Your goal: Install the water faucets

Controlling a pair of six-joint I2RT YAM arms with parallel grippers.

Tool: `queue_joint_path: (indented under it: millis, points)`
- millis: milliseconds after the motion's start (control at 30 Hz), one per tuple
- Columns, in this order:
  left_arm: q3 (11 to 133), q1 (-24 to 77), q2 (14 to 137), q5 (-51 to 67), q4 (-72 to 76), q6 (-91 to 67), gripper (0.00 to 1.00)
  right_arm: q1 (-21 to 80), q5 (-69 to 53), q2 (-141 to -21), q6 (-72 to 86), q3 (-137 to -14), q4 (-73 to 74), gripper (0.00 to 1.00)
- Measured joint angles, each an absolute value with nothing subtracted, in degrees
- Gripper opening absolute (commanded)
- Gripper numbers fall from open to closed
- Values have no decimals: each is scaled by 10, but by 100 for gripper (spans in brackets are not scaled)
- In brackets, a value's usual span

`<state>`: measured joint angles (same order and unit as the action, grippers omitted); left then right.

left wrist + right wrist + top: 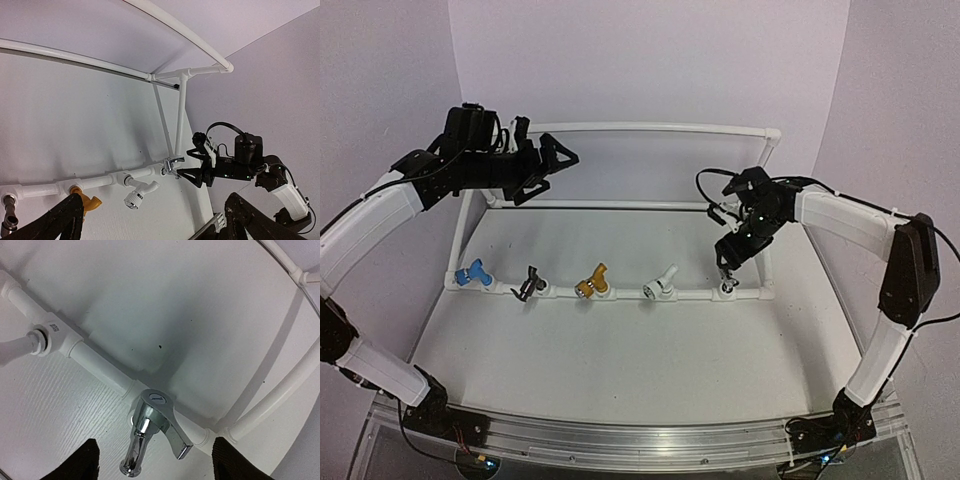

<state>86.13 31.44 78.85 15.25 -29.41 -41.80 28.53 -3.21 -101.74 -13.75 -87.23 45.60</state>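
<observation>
Right gripper [157, 463] spread wide either side of silver faucet [151, 429], not touching it, faucet seated on white pipe frame [100, 367], left gripper [548, 168] raised, fingers apart, empty

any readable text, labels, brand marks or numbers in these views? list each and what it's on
No text can be read in any view.
Dark printed mark on the white tee fitting, right wrist view: too small and blurred to read.
Small mark on top of the silver faucet, same view: blurred, unreadable.
</observation>
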Motion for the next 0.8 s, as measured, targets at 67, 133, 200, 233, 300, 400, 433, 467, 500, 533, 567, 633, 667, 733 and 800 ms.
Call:
queue_joint_path:
  millis: [67, 133, 200, 233, 300, 400, 433, 467, 500, 533, 567, 633, 667, 733, 800]
  points:
    - [861, 314, 786, 152, -294, -418, 98, 285, -31, -1015, -109, -860, 457, 79]
    - [861, 314, 785, 152, -294, -418, 98, 285, -31, -1015, -92, -847, 458, 78]
    - [861, 314, 784, 152, -294, -418, 98, 285, -31, -1015, -77, -836, 458, 77]
    - [861, 314, 784, 152, -294, -418, 98, 285, -31, -1015, -71, -832, 458, 75]
    - [861, 314, 784, 152, -294, -419, 98, 285, -31, -1017, -61, -829, 456, 73]
    - [861, 314, 784, 148, -294, -419, 98, 285, -32, -1026, -42, -828, 448, 70]
    - [861, 314, 784, 148, -294, -419, 98, 284, -32, -1030, -37, -828, 444, 69]
    - [861, 314, 783, 147, -295, -420, 98, 283, -32, -1034, -29, -828, 441, 69]
    - [861, 314, 783, 146, -295, -420, 98, 283, -32, -1038, -21, -828, 439, 68]
    - [861, 314, 782, 144, -295, -420, 98, 282, -32, -1042, -12, -828, 437, 67]
    - [861, 314, 781, 143, -295, -420, 98, 282, -32, -1046, -3, -828, 435, 65]
    - [861, 314, 778, 140, -295, -420, 98, 282, -33, -1054, 16, -828, 432, 62]
    - [861, 314, 777, 139, -295, -420, 98, 281, -33, -1058, 25, -828, 431, 61]
    - [861, 314, 776, 137, -295, -421, 98, 281, -32, -1062, 43, -828, 431, 59]
    - [861, 314, 776, 134, -295, -421, 98, 281, -32, -1063, 63, -828, 429, 57]
